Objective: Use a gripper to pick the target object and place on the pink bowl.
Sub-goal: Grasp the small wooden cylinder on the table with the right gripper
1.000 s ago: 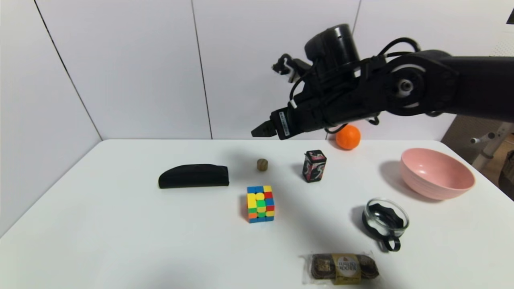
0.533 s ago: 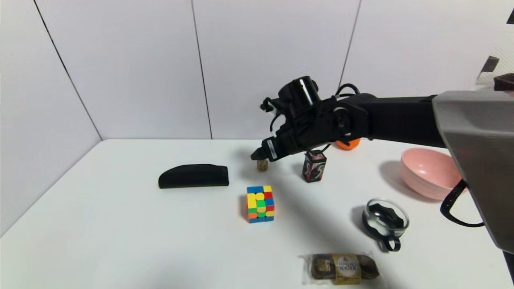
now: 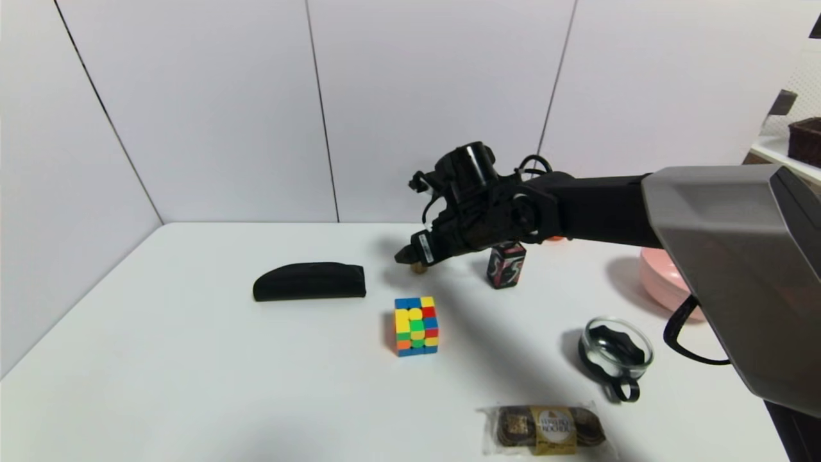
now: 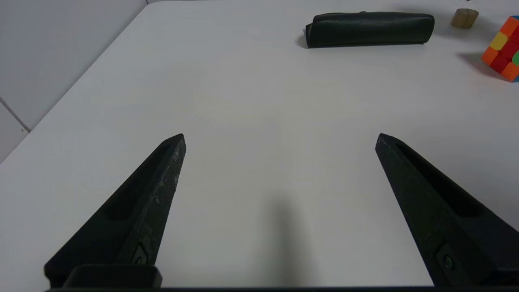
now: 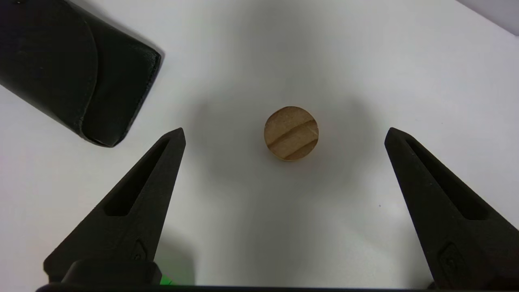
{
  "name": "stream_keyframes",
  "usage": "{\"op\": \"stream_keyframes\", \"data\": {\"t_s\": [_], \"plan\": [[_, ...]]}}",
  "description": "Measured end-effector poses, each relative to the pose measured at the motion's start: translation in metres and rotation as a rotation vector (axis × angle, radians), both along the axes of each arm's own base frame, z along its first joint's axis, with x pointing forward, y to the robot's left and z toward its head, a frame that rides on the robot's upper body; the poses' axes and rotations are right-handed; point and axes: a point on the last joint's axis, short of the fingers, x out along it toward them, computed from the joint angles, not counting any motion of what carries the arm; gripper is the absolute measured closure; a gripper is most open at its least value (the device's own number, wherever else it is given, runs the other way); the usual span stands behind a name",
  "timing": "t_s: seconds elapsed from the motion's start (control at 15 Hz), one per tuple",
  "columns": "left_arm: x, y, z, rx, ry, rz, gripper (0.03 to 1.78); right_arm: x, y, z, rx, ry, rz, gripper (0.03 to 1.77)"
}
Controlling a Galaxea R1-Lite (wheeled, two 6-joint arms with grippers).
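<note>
Three cameras, one table (image 3: 192, 359)

Our head view looks forward and down over the whole tabletop. Our left wrist view skims low across it toward the black case (image 4: 369, 29). Our right wrist view looks straight down, close above the wooden knob (image 5: 291, 133); all three share that case and knob.

- So over that last second I dropped my right gripper (image 3: 405, 255) from way up over the table down to just above the little wooden knob (image 3: 419, 267), and reached further out to my left too.
- My claw tip ended up covering most of the knob in the head view, where earlier it sat fully in the open.
- My arm's big grey casing (image 3: 737, 269) swung into frame and hid a good chunk of the pink bowl (image 3: 660, 277).
- The arm also blocked nearly all of the orange ball behind the black tin (image 3: 505, 264).
</note>
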Motion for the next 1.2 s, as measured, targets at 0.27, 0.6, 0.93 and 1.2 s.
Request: {"op": "stream_keyframes", "data": {"t_s": [0.27, 0.6, 0.93, 1.2], "plan": [[0.0, 0.0, 0.0, 0.0, 0.0, 0.0, 0.12, 0.005, 0.0, -0.009, -0.006, 0.008, -0.007, 0.1], [0.0, 0.0, 0.0, 0.0, 0.0, 0.0, 0.12, 0.006, 0.002, -0.016, -0.012, 0.02, -0.009, 0.1], [0.0, 0.0, 0.0, 0.0, 0.0, 0.0, 0.12, 0.013, 0.001, -0.022, -0.003, 0.009, -0.02, 0.1], [0.0, 0.0, 0.0, 0.0, 0.0, 0.0, 0.12, 0.017, 0.0, -0.03, -0.006, 0.013, -0.026, 0.1]]}}
